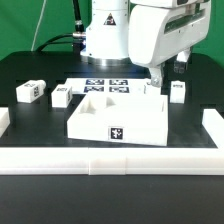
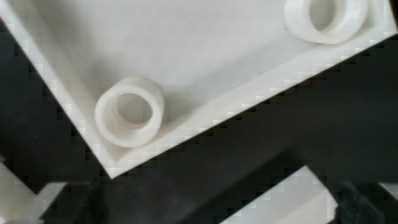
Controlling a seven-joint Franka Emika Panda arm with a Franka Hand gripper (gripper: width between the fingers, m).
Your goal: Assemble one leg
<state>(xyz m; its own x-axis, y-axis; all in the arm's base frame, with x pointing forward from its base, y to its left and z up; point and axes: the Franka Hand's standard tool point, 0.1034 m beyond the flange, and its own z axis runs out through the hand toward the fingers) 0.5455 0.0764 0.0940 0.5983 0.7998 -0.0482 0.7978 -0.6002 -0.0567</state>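
Note:
The large white tray-like part [image 1: 115, 118] stands in the middle of the table. The wrist view shows its corner [image 2: 214, 70] with two round holes. Small white legs with marker tags lie around it: one [image 1: 28, 92] and another [image 1: 60, 96] at the exterior view's left, and a third [image 1: 178, 91] at its right. My gripper [image 1: 155, 78] hangs just above the tray-like part's far right corner, left of the third leg. In the wrist view my gripper [image 2: 205, 205] looks open, with its dark fingers [image 2: 48, 200] wide apart and nothing between them. A leg shows at the bottom of the wrist view.
The marker board [image 1: 105, 86] lies behind the tray-like part, in front of the robot base [image 1: 105, 35]. A low white wall [image 1: 110, 162] runs along the front of the table, with end blocks at the left [image 1: 4, 120] and the right [image 1: 212, 126].

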